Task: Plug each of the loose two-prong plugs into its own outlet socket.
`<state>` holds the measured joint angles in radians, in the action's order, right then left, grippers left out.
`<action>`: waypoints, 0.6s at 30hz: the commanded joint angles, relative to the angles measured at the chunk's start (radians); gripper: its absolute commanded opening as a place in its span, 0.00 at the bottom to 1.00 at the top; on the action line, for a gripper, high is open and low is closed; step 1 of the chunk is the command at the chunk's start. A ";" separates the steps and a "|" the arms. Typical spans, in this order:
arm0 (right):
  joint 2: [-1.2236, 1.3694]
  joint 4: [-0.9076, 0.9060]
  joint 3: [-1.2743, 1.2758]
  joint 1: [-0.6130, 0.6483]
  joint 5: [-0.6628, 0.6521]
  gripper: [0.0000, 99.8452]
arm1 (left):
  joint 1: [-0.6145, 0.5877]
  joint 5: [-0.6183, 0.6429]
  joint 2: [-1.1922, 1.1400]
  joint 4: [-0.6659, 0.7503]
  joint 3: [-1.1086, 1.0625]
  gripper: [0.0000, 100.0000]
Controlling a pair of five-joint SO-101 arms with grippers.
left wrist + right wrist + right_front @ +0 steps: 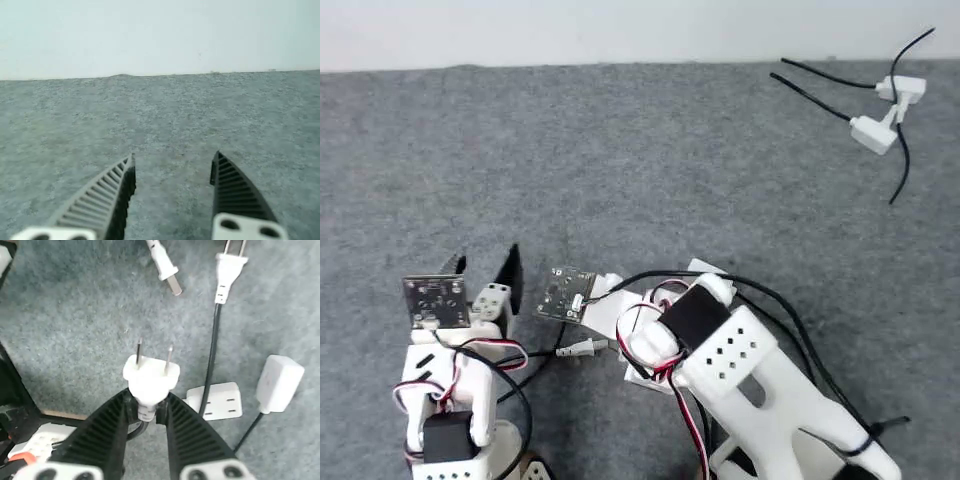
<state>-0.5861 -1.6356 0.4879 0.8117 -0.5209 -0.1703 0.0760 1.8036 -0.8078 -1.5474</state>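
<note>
High view: the right arm (750, 380) sits low over its work. A loose plug (582, 347) lies on the surface (650, 160) between the two arms, and a swing of either arm could snag its cord and drag it. Two white corded pieces (873, 133) sit close together at the far corner; whether they are plugs or sockets cannot be told. The surface is grey and carpet-like, backed by a pale wall (620, 30).

Left wrist view: the left gripper (172, 175) is spread and holds nothing. It hangs above bare grey nap that runs to the wall.

Right wrist view: the right gripper (148, 399) pinches the held plug (150, 375) by its rear, prongs pointing away. That narrow hold could let the plug pivot when the prongs meet a slot. The socket block (215, 401) lies loose just beside the gripper, with the black cord (212, 355) of a second plug (230, 267) across its end. Unbraced, the block may slide on the soft nap, and the cord could foul the approach. A white block (279, 382) sits near; a third plug (165, 265) lies farther off.
</note>
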 commanded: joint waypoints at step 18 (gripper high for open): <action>-0.033 0.018 -0.094 -0.012 0.023 0.01 | 0.537 -0.170 0.006 -0.359 0.263 0.24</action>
<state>-0.5861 -1.6310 0.4542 0.8117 -0.5102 0.2992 -0.0806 1.8036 -1.1208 -1.3617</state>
